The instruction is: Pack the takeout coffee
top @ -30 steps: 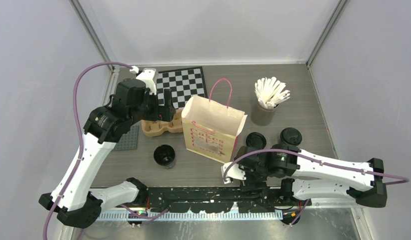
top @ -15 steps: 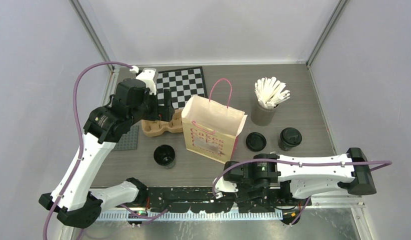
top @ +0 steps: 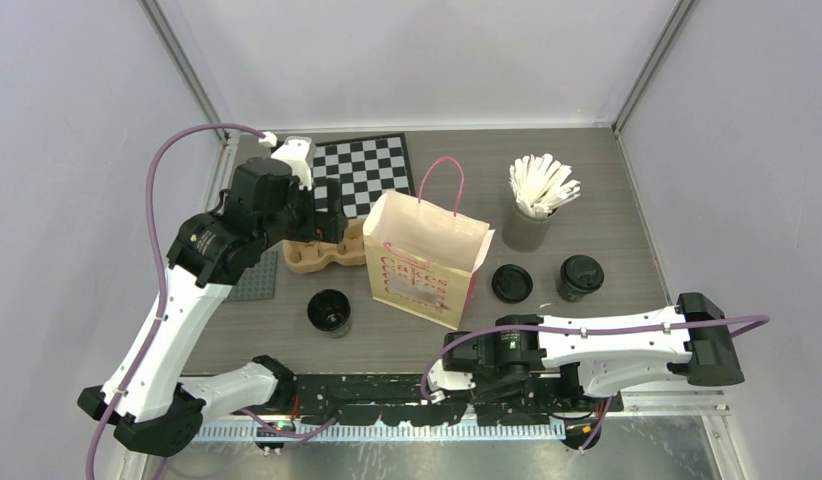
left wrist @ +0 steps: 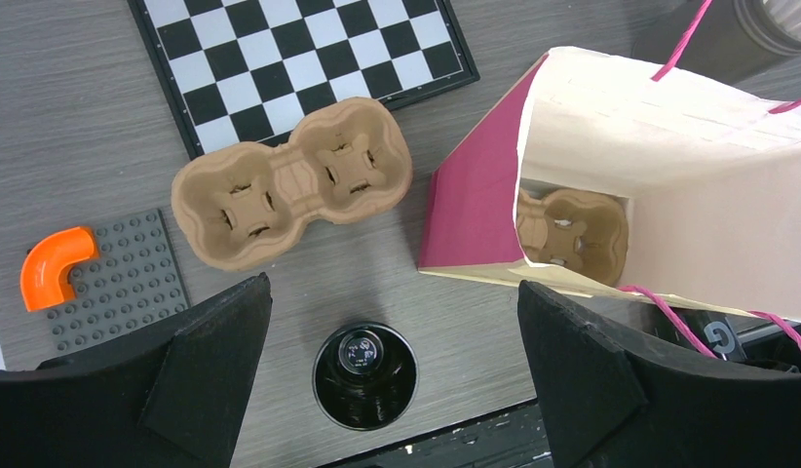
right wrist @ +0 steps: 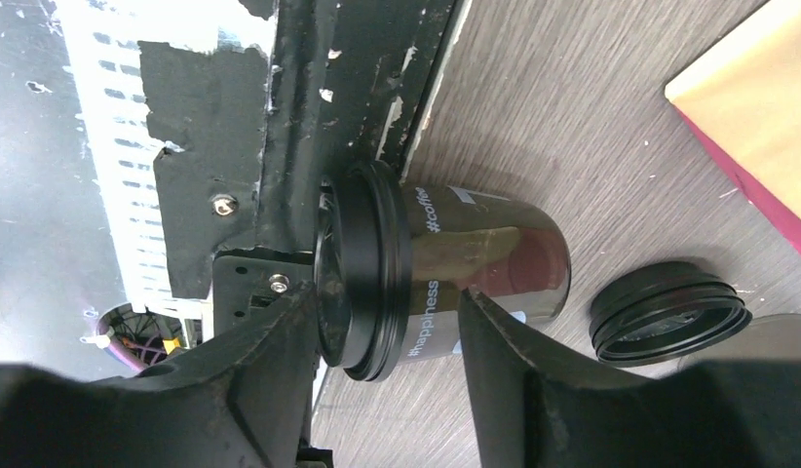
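An open black cup (top: 329, 311) stands left of the paper bag (top: 427, 260); it shows straight below my left gripper (left wrist: 393, 285) in the left wrist view (left wrist: 365, 375). That gripper (top: 327, 215) is wide open, empty and held high. A lidded black cup (top: 579, 277) and a loose black lid (top: 511, 283) stand right of the bag. My right gripper (top: 455, 358) is low at the near edge, closing on another lidded cup. In its view that cup (right wrist: 475, 258) shows between the fingertips and the lid (right wrist: 669, 312) lies beside it.
A brown pulp tray (top: 322, 250) lies left of the bag, and another (left wrist: 572, 229) lies inside it. A checkerboard (top: 365, 172), a grey cup of white sticks (top: 532, 215), a grey stud plate (top: 255, 278) and an orange elbow piece (left wrist: 56, 273) are around.
My right arm has drawn back from beside the lid and lidded cup toward the near edge and to the left. The left arm and all objects have stayed still.
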You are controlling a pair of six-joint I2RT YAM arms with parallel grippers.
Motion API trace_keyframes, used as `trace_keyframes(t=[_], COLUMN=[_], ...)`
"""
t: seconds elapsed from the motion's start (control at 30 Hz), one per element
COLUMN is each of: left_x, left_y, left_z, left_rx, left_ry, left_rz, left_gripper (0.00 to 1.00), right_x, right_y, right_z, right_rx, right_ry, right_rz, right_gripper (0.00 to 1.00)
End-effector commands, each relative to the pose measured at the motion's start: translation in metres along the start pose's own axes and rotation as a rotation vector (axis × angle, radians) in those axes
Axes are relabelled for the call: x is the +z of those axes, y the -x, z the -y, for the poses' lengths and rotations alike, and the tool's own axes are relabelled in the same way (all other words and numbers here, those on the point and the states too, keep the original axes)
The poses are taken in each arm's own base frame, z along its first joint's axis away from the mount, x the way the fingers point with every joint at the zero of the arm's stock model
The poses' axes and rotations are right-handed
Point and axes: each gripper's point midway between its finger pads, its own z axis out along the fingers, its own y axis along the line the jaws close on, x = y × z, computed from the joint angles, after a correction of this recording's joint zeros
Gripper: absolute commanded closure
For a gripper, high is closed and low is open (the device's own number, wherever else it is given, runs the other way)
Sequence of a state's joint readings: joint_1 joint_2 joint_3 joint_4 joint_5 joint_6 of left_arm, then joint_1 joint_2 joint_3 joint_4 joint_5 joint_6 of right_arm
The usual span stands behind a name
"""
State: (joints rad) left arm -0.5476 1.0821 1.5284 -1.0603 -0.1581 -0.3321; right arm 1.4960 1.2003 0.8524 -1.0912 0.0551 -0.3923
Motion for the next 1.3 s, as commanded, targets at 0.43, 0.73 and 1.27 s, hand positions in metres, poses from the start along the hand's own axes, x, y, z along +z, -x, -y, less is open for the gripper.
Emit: trace_keyframes(t=[0.43,0.73,1.27], left_x=[-0.016,-0.013,-0.005], left_y=[0.007,-0.004,-0.018], left_z=[-0.003,-0.007,-0.009], left_rx=[-0.005,-0.003,-0.012], left_ry=[-0.004,0.012,0.013], left_rz=[0.049,0.029,-0.018], left_gripper=[0.0,0.0,0.0], right_x=[-0.002,-0.021,-0.052], right_y=[0.011,0.053,0.058], right_z=[0.004,0.003,0.061], right_rx=[0.003,-0.011,0.286], right_ry=[-0.021,0.044,-0.293], right_rz=[0.035,0.137,0.151], right_gripper=[0.8,0.91,0.48])
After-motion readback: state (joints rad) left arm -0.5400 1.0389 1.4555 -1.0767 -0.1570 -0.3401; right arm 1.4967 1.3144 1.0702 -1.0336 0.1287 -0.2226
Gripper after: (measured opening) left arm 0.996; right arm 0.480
